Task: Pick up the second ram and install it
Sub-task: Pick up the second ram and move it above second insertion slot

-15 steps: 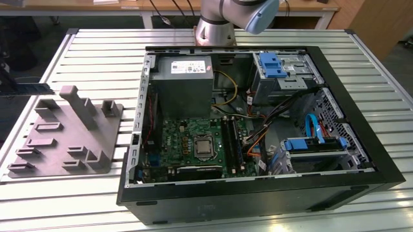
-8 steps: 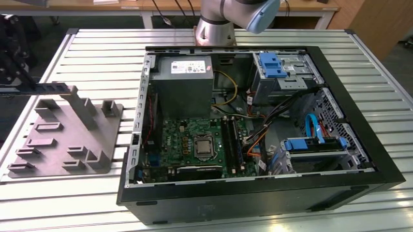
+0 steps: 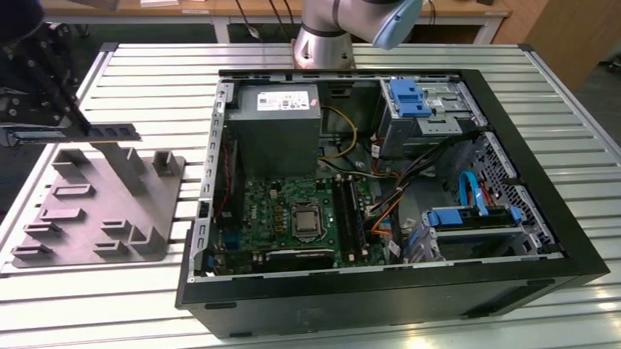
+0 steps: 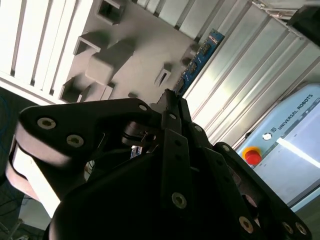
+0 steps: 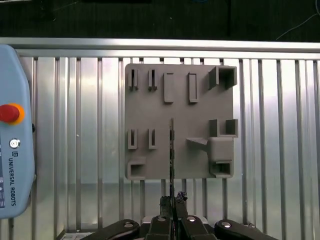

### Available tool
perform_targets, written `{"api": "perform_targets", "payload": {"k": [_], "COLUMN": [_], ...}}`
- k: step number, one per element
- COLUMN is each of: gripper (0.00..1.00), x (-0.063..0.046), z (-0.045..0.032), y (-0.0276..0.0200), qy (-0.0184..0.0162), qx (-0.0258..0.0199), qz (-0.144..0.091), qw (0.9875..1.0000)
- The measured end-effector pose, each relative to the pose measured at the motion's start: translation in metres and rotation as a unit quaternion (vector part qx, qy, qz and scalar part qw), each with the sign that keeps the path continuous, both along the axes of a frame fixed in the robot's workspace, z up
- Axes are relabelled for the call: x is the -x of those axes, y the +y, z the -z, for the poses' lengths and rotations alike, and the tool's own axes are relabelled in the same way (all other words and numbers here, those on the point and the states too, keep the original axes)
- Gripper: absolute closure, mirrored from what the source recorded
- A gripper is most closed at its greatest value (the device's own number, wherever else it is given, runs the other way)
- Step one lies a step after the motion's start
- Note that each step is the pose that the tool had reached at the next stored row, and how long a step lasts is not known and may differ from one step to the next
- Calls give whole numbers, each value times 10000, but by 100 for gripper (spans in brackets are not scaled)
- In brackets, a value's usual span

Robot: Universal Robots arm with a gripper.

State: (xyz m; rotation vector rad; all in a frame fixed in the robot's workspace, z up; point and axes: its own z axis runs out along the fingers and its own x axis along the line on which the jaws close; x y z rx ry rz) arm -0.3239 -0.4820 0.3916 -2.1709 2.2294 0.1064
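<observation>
Gripper (image 5: pixel 172 201) is closed on the second ram (image 5: pixel 171 150), its fingers pressed against the two flat faces of the stick near its middle. In the first wrist view the stick shows edge-on as a thin dark line reaching out from the fingertips over the grey holder plate (image 5: pixel 177 120).

In the exterior view the second ram lies level and lengthwise in the air above the holder plate, over the edge farther from the camera. It appears clear of the plate's posts and pockets. In the second wrist view the circuit board projects past the fingertips, with the plate behind it.

Surroundings: the holder plate lies flat on the slatted metal table (image 3: pixel 126 69). The open computer case (image 3: pixel 388 298) stands beside the plate, toward the exterior view's right. The motherboard (image 3: pixel 281 218) and its memory slots (image 3: pixel 347 214) are inside the case, well apart from the plate. A teach pendant (image 5: pixel 15 125) lies on the table near the plate.

Progress, as judged: the pick-up part is done, since the stick is gripped and off the plate. The installation is not yet done, because the stick is over the plate and nowhere near the slots. Carrying it across to the case, lining it up with a slot and seating it are all outstanding. Whether a slot already holds another stick cannot be told.
</observation>
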Motion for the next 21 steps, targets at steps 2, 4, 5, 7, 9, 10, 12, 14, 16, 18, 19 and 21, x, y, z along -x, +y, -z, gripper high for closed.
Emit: {"api": "perform_targets", "payload": {"k": [2,4,5,7,9,10,12,14,16,18,19,21], "gripper": [86,86,86,86,86,86,86,86,86,86,86,86], "x": [-91,-182,-227,-318,-411,-456,-547,-636,-729,-819,-864,-955], "z": [2,2,3,5,7,7,11,12,17,24,27,33], "y": [0,0,0,0,0,0,0,0,0,0,0,0], "qy": [0,1,2,2,2,3,3,4,5,6,7,7], "qx": [0,0,0,0,0,0,0,0,0,0,0,0], "qz": [0,0,0,0,0,0,0,0,0,0,0,0], "qw": [10000,10000,10000,10000,10000,10000,10000,10000,10000,10000,10000,10000]}}
